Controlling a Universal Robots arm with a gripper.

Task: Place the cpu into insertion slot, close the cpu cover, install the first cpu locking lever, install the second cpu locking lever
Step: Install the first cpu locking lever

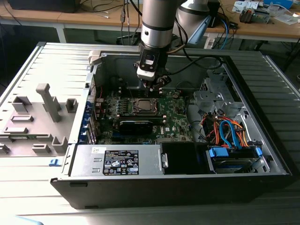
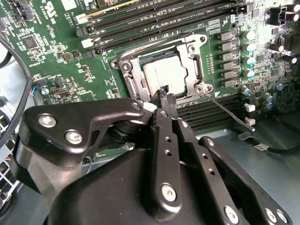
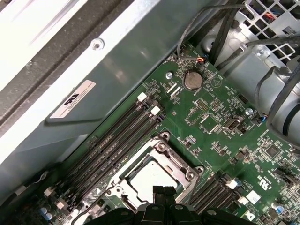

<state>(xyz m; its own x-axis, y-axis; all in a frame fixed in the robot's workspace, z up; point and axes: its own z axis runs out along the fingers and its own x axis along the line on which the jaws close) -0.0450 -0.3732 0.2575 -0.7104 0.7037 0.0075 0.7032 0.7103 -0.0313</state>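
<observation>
Second wrist view, gripper (image 2: 167,93) closed near cpu (image 2: 164,75) under cpu cover (image 2: 193,51) (lever (image 2: 229,110) sticking out), exterior view, case (image 1: 164,190).

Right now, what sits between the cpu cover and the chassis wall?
In the first wrist view, parallel rows of black memory slots on the green board fill the stretch between the cpu cover and the grey chassis wall.

Silver-grey arm (image 1: 158,21), black screw-studded claw (image 2: 167,96)
</observation>
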